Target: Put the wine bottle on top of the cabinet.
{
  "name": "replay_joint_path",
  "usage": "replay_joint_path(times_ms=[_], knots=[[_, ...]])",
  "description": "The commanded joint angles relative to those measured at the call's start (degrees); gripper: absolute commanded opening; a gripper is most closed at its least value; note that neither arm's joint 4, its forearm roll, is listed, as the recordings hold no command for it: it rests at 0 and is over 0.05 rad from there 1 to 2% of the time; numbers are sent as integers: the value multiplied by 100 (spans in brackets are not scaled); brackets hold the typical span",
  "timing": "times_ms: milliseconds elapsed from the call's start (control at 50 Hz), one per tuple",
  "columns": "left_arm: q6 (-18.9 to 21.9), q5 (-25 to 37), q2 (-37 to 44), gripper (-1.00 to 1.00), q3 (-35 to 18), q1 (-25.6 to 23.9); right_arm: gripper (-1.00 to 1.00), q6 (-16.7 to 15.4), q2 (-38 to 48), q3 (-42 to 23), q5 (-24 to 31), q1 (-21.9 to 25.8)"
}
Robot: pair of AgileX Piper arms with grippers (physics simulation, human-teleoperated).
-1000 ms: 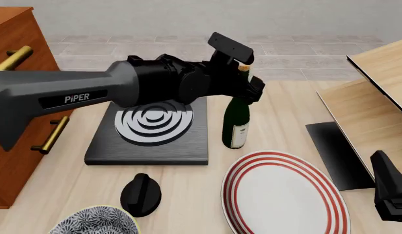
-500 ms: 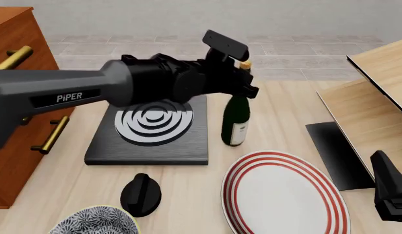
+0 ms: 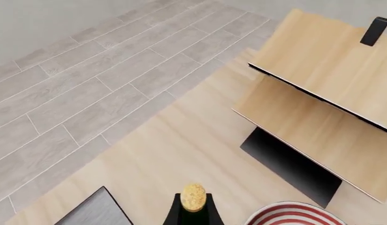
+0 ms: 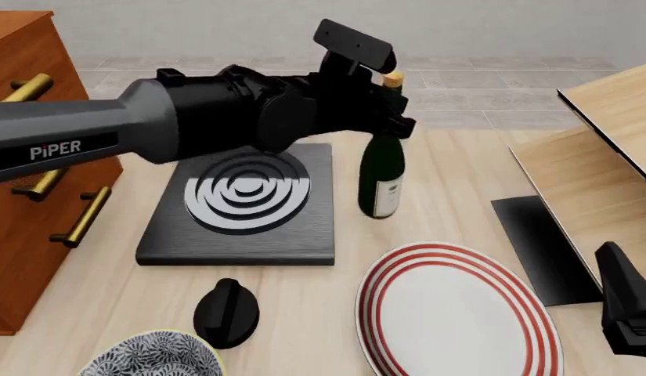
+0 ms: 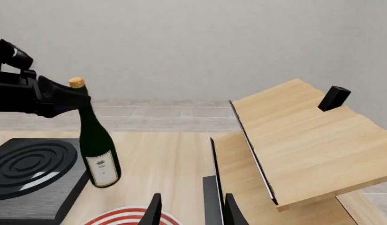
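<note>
The wine bottle (image 4: 381,180) is dark green with a gold cap and a white label. My left gripper (image 4: 391,124) is shut on its neck just under the cap. The bottle hangs slightly tilted, a little above the table, between the black burner plate and the striped plate. The right wrist view shows the bottle (image 5: 99,152) from the side with the left gripper (image 5: 68,101) on its neck. In the left wrist view only the bottle's cap (image 3: 193,196) shows. The cabinet (image 4: 15,258) is at the far left. My right gripper (image 5: 190,213) is open and low at the front right.
A black burner plate with white rings (image 4: 244,196) lies left of the bottle. In front are a red-striped plate (image 4: 459,313), a black knob (image 4: 226,312) and a patterned bowl (image 4: 156,356). A pale wood panelled piece (image 4: 604,149) with a black base (image 4: 542,251) stands at the right.
My left gripper has lifted the bottle by its neck; its base has risen off the table. The arm has moved up and slightly back. The right arm has not moved.
</note>
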Motion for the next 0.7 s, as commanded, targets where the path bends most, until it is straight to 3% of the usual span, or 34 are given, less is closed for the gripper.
replay_joint_path(times_ms=[20,560,700], knots=[[182,77,-448,-100,134,-172,100,-2,-1,0,-2,0],[178,760,-1503,-100,111,-309,100,0,-3,-1,7,-1],[97,695,-1737,-100,255,-290,100,-2,-1,-1,3,0]])
